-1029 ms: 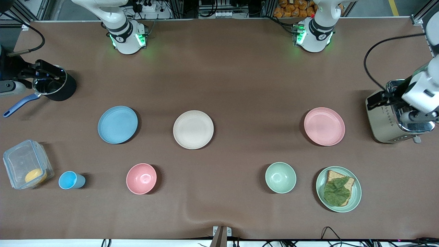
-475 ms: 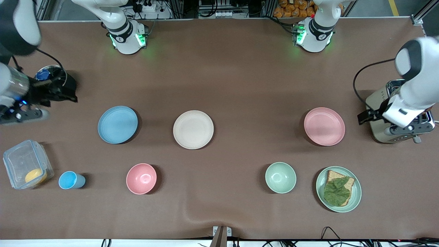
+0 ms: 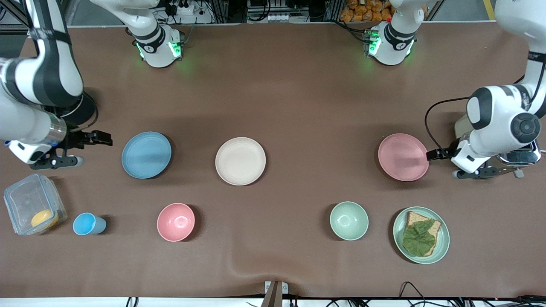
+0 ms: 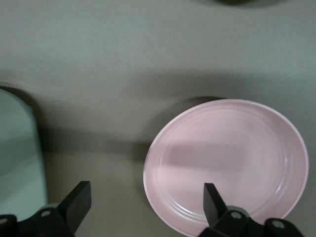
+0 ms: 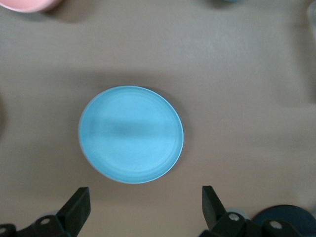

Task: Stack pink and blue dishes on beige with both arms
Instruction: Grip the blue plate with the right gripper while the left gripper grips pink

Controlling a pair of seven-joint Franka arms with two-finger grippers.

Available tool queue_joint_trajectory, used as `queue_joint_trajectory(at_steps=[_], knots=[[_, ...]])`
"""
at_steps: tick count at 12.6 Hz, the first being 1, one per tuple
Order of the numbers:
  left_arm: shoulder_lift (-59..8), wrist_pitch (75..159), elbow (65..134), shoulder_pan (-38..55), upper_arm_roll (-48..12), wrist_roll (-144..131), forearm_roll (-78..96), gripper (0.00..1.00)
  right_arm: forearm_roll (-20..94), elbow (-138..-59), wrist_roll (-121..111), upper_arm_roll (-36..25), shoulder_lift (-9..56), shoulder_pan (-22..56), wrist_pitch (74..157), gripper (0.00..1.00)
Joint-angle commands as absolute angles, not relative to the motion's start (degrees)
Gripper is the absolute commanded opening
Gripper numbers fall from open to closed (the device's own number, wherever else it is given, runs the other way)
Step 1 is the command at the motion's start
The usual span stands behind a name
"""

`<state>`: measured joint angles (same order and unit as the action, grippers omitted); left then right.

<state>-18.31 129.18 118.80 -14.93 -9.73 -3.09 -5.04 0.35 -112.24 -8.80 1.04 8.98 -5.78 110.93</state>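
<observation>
Three flat round matte plates in a row across the brown table: light blue plate toward the right arm's end, cream-beige plate in the middle, pale pink plate toward the left arm's end; all three apart, nothing stacked on the beige. Right gripper hanging over bare table just beside the blue plate, at the edge toward the right arm's end; fingers spread wide, holding nothing, blue plate lying ahead of them in the right wrist view. Left gripper at the pink plate's edge toward the left arm's end, beside a shiny metal toaster; fingers spread wide and empty, pink plate partly between them in the left wrist view; contact with the rim impossible to tell. Nearer the front camera: clear plastic lidded box, small blue cup, deep pink bowl, pale green bowl, pale green plate bearing toast and a green leaf.
</observation>
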Motion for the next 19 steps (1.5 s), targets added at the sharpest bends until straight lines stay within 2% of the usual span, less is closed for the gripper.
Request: queue_joint_trajectory(at_steps=[1, 4, 6, 8, 10, 12, 13, 14, 19], knots=[[-21.0, 129.0, 118.3, -15.4, -10.2, -2.6, -6.2, 1.00, 0.4, -117.0, -9.0, 1.6, 12.0, -8.3, 118.4, 1.00], [-24.3, 130.1, 118.0, -15.5, -10.1, -2.4, -6.2, 1.00, 0.4, -117.2, -8.9, 1.7, 17.8, -8.7, 121.9, 1.00], [-25.7, 131.1, 118.0, -15.4, -10.0, -2.4, -6.9, 0.96, 0.8, -117.2, -8.9, 1.7, 22.0, -10.1, 125.2, 0.98], [-26.4, 131.2, 117.7, -15.4, -10.0, -2.4, -7.6, 0.88, 0.9, -117.2, -8.9, 1.8, 23.9, -11.0, 125.7, 0.90], [-26.9, 131.2, 117.5, -15.4, -9.9, -2.4, -7.6, 0.79, 1.1, -117.2, -8.7, 1.8, 25.0, -11.0, 125.6, 0.74], [-27.3, 131.2, 117.0, -15.5, -9.8, -2.5, -8.7, 0.60, 1.2, -117.1, -8.9, 1.8, 25.8, -11.2, 125.6, 0.51], [-27.3, 131.2, 117.0, -15.5, -9.8, -2.5, -8.8, 0.51, 1.2, -117.0, -8.9, 1.8, 25.9, -11.2, 125.5, 0.36], [-27.8, 131.2, 116.9, -15.5, -9.8, -2.5, -8.8, 0.40, 1.2, -116.9, -8.9, 1.8, 26.3, -11.2, 125.6, 0.27], [-28.0, 131.2, 116.6, -15.5, -9.9, -2.8, -8.8, 0.00, 1.9, -116.5, -9.4, 1.8, 27.9, -11.6, 125.8, 0.24]])
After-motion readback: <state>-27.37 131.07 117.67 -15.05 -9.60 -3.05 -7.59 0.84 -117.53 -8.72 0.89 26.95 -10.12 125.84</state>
